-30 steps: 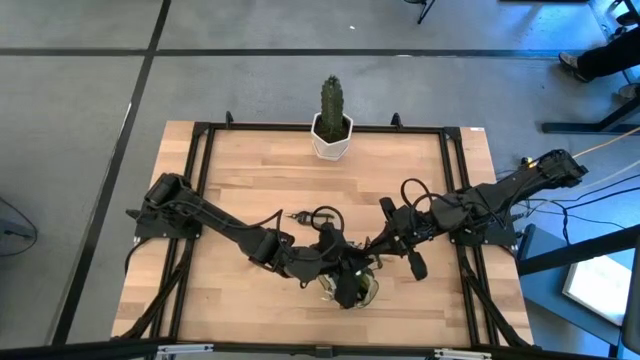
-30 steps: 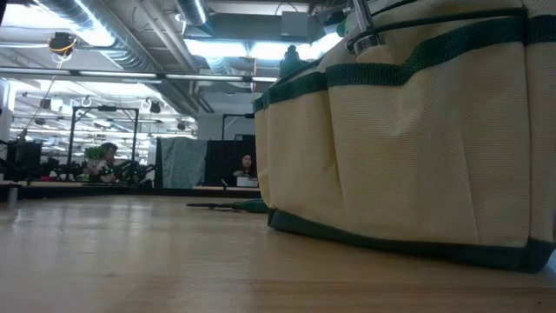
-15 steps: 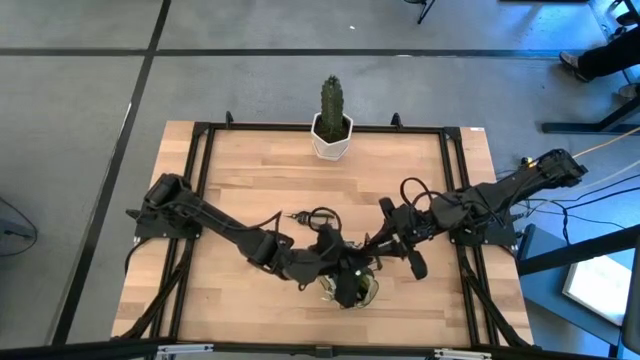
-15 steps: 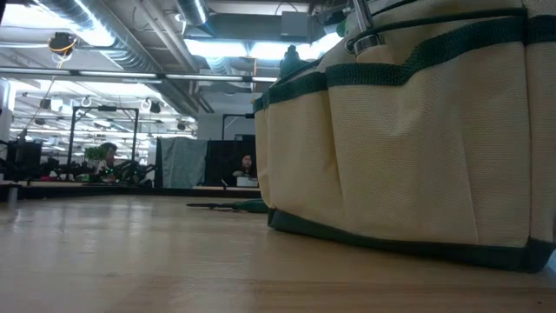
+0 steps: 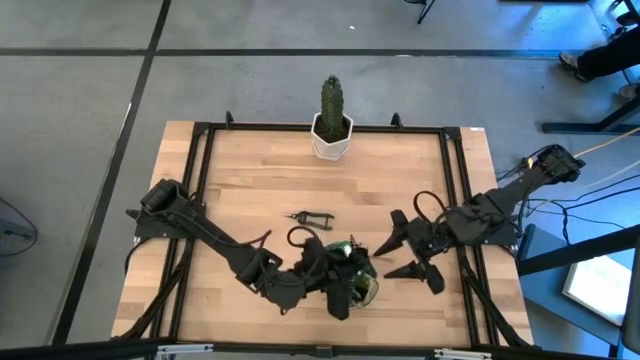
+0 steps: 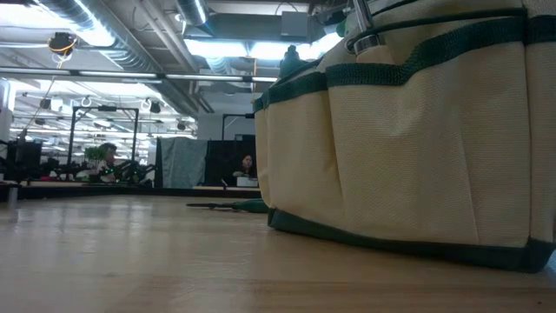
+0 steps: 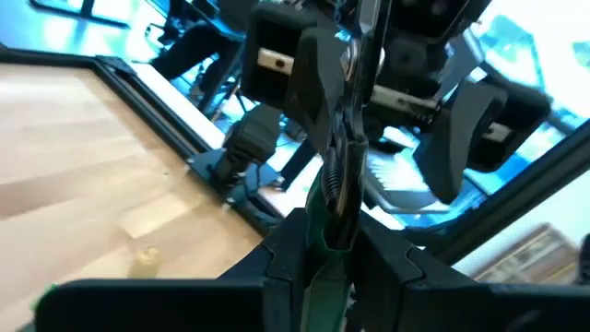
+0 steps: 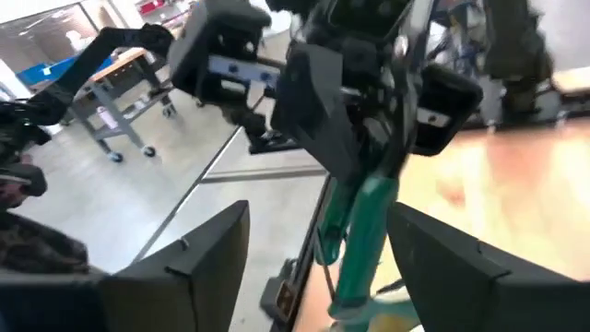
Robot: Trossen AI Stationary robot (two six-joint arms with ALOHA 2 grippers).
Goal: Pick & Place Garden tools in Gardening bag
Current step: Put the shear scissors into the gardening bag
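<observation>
1. Gardening bag (image 5: 352,285) sits at lower centre of the high view, near the front edge of the wooden table (image 5: 250,180); mostly covered by the left arm. In the low view its tan wall w/ green trim (image 6: 408,148) fills the right side of the frame.
2. Left claw (image 5: 345,290) is over the bag's mouth, lower centre of the high view. Its wrist view shows the fingers (image 7: 387,277) pressed close around green-handled pruning shears (image 7: 324,231) w/ the spring and metal blades above, i.e. pinching it.
3. Right claw (image 5: 405,255) is just right of the bag in the high view, fingers spread wide, nothing between them. Its wrist view shows both fingers (image 8: 198,249) apart, w/ the green-handled shears (image 8: 364,231) and the left claw farther off between them.
4. Pruning shears (image 5: 312,215) lie flat on the table at centre of the high view, above the bag, apart from both arms.
5. Cactus in white pot (image 5: 332,125) stands at the table's far edge, top centre of the high view.
6. Low view, left background: a person (image 6: 108,156) seated far off in the room.
</observation>
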